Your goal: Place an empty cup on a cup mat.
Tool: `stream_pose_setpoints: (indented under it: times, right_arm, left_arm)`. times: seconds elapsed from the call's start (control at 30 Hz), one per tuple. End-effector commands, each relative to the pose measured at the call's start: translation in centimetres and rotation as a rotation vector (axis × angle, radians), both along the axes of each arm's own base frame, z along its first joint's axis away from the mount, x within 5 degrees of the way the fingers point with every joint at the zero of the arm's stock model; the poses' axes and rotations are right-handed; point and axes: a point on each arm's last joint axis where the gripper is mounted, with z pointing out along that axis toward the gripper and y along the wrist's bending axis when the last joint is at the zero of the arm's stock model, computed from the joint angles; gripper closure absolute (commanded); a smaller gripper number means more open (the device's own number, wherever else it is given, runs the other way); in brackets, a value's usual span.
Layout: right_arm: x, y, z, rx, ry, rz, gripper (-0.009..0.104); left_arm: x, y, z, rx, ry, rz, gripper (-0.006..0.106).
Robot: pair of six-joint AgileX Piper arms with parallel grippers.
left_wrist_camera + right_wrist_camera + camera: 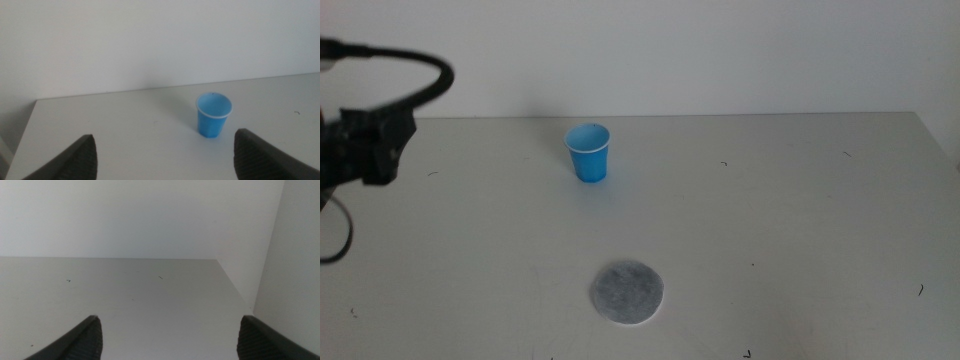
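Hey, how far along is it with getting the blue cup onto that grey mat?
Nothing looks done yet. The small bright blue disposable cup stands upright and empty on the table, well apart from the flat round grey felt mat, which is bare. In hand: the left claw is open and faces the cup without touching it. The right claw waits open, over bare table. Left: grasp, carry, set down on the mat.
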Motion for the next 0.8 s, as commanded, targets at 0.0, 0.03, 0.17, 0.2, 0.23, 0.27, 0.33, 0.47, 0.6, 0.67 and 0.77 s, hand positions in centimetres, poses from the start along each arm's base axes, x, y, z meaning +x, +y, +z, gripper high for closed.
stream_pose_setpoints:
  times: [0.0, 0.03, 0.17, 0.2, 0.23, 0.27, 0.33, 0.47, 0.6, 0.67, 0.77]
  right_arm:
    - [-0.2, 0.0, 1.2, -0.023, -0.108, 0.004, 0.001]
    - [-0.2, 0.0, 1.2, -0.023, -0.108, 0.004, 0.001]
    - [-0.2, 0.0, 1.2, -0.023, -0.108, 0.004, 0.001]
    - [-0.2, 0.0, 1.2, -0.023, -0.108, 0.004, 0.001]
    - [-0.2, 0.0, 1.2, -0.023, -0.108, 0.004, 0.001]
    - [-0.2, 0.0, 1.2, -0.023, -0.108, 0.004, 0.001]
    - [-0.2, 0.0, 1.2, -0.023, -0.108, 0.004, 0.001]
    - [-0.2, 0.0, 1.2, -0.023, -0.108, 0.004, 0.001]
    - [-0.2, 0.0, 1.2, -0.023, -0.108, 0.004, 0.001]
    - [-0.2, 0.0, 1.2, -0.023, -0.108, 0.004, 0.001]
    - [-0.2, 0.0, 1.2, -0.023, -0.108, 0.004, 0.001]
  left_arm:
    - [2.7, -1.2, 3.3, -0.041, -0.096, -0.035, -0.002]
    - [3.6, -1.4, 3.8, -0.041, -0.095, -0.039, -0.002]
    - [8.1, -2.7, 5.9, -0.069, -0.082, -0.042, -0.002]
    - [9.3, -3.0, 6.1, -0.079, -0.061, -0.037, -0.002]
    - [10.2, -3.2, 6.0, -0.081, -0.035, -0.033, -0.002]
    - [11.6, -3.5, 6.1, -0.084, 0.001, -0.026, -0.002]
    - [13.9, -4.1, 6.1, -0.098, 0.071, -0.015, -0.002]
    - [17.4, -5.0, 6.1, -0.121, 0.197, 0.000, -0.002]
    - [20.5, -6.2, 5.1, -0.109, 0.319, -0.003, -0.002]
    - [21.6, -7.1, 4.9, -0.092, 0.352, -0.019, -0.002]
    - [23.0, -8.4, 4.5, -0.094, 0.392, -0.038, -0.002]
